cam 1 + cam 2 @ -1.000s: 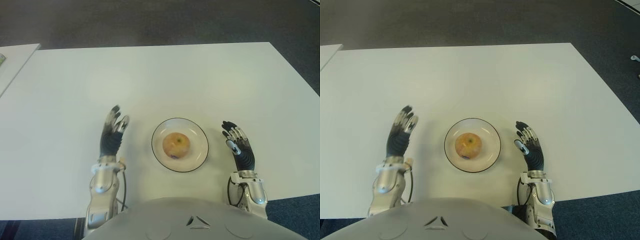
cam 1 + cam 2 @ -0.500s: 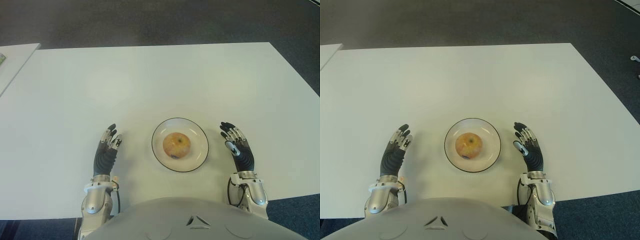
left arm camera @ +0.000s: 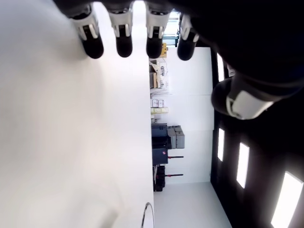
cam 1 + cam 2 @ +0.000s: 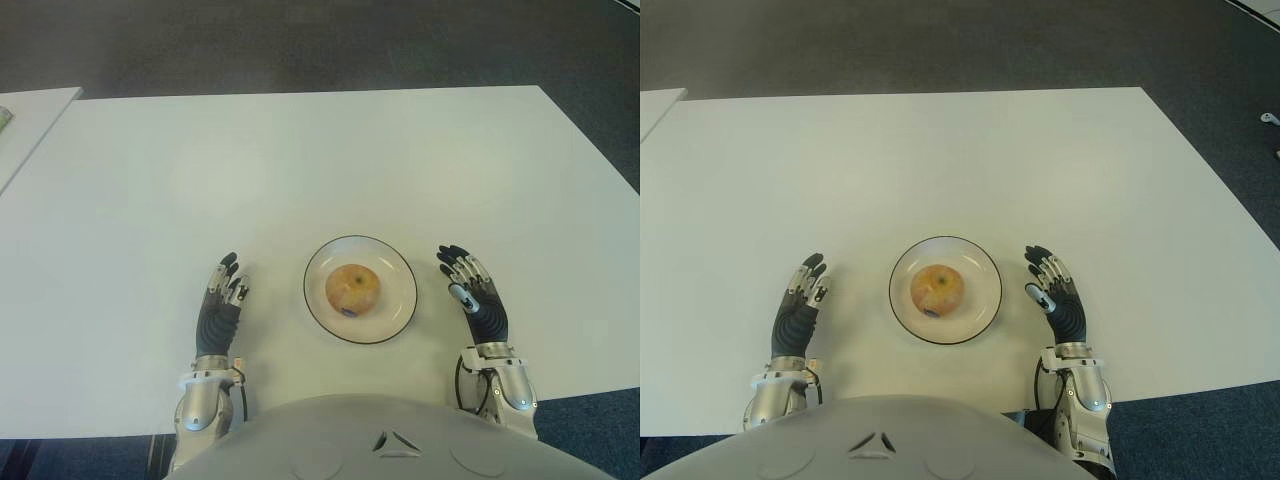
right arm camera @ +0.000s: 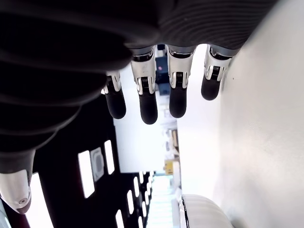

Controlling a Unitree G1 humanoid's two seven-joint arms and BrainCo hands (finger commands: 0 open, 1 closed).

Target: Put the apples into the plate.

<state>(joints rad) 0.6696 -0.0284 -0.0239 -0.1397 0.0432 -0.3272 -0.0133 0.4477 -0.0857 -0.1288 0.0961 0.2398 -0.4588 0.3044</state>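
Note:
One yellow-red apple [image 4: 352, 290] lies in the middle of a white plate [image 4: 398, 278] with a dark rim, near the front edge of the white table [image 4: 320, 170]. My left hand [image 4: 221, 303] is left of the plate, fingers straight and spread, holding nothing. My right hand [image 4: 470, 290] is right of the plate, also spread and empty. In the wrist views the left hand's fingers [image 3: 123, 40] and the right hand's fingers [image 5: 147, 104] stretch out over the tabletop with nothing between them. A sliver of the plate's rim [image 5: 190, 213] shows in the right wrist view.
A second white table's corner [image 4: 25, 125] shows at the far left. Dark carpet [image 4: 320, 40] lies beyond the table's far edge and off its right side.
My left hand has drawn back from beside the plate toward my body and lowered near the front edge. The right hand has barely shifted. Apple and plate have not moved.

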